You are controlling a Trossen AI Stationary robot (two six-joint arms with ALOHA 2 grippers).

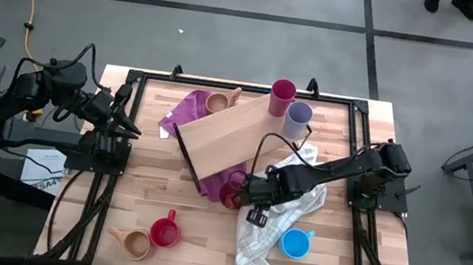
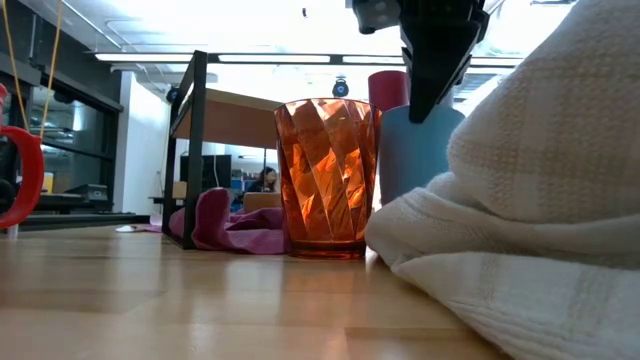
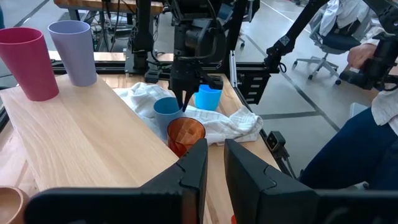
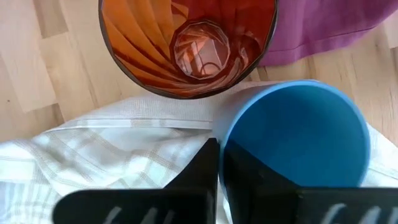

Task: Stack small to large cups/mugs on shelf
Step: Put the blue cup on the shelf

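My right gripper (image 4: 217, 152) is shut on a blue cup (image 4: 298, 130) at the table's middle. The cup stands beside an orange faceted tumbler (image 2: 328, 175), next to the white checked towel (image 1: 276, 219). The shelf (image 1: 218, 135) lies diagonally across the table. Magenta (image 1: 283, 91) and lavender (image 1: 298, 115) tumblers stand at its far end, and a tan mug (image 1: 217, 103) is on the purple cloth (image 1: 187, 108). A red mug (image 1: 164, 231) and a tan mug (image 1: 134, 244) stand near the front edge, and a bright blue mug (image 1: 296, 243) sits by the towel. My left gripper (image 3: 214, 165) waits at the left, slightly open, holding nothing. My right gripper pinches the blue cup's wall at the rim (image 4: 225, 140), on the side toward the orange tumbler, with one finger (image 4: 239, 171) inside the cup and the other (image 4: 202, 165) outside. The fingers come steeply from above. The cup is upright; the towel hides its base.
The towel (image 2: 530, 230) bulges up close to the held cup on the near side. The orange tumbler (image 3: 185, 134) stands a little clear of the shelf's near corner. Bare wood lies at the table's front left (image 1: 120, 200). A seated person (image 3: 373, 124) is beyond the table's front side.
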